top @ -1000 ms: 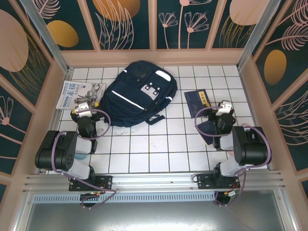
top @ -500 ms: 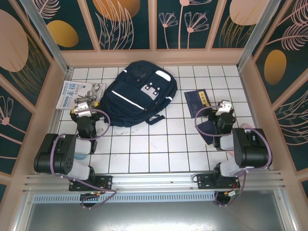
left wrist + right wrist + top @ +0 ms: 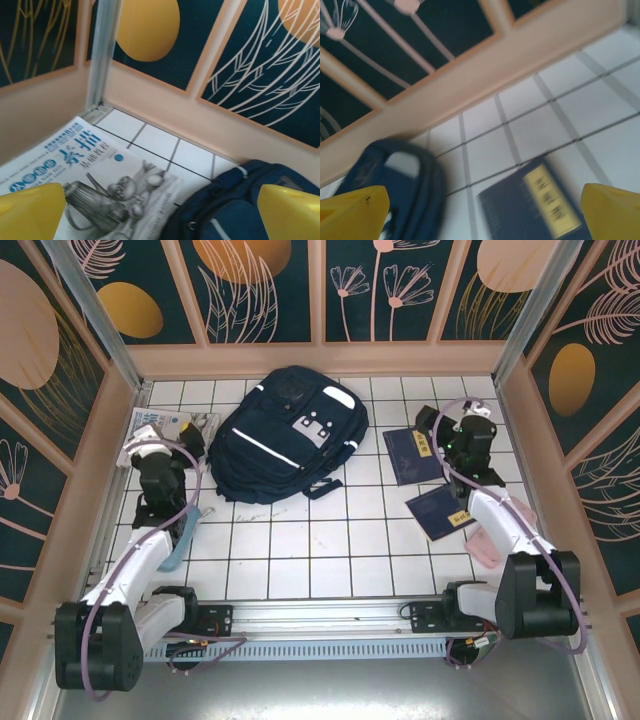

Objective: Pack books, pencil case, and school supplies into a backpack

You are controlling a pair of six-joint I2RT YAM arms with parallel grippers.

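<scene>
The dark navy backpack [image 3: 285,435] lies flat at the back middle of the tiled table; its edge shows in the left wrist view [image 3: 240,207] and in the right wrist view [image 3: 395,192]. A white-and-blue book [image 3: 170,424] [image 3: 100,180] lies at the back left, with my open left gripper [image 3: 160,448] [image 3: 160,220] hanging above its near edge. A navy book with a yellow label [image 3: 413,453] [image 3: 535,210] lies right of the backpack, and my open right gripper [image 3: 462,430] [image 3: 482,220] hovers beside it. Another navy book [image 3: 440,512] lies nearer. Both grippers hold nothing.
A pink soft pouch [image 3: 487,545] lies beside the right forearm, and a light blue item [image 3: 178,545] beside the left forearm. Peach side walls [image 3: 120,440] and a back wall [image 3: 320,358] close in the table tightly.
Both arms have unfolded and reached toward the back. The left gripper moved back-left over the white-and-blue book. The right gripper moved back, uncovering the nearer navy book and the pink pouch.
</scene>
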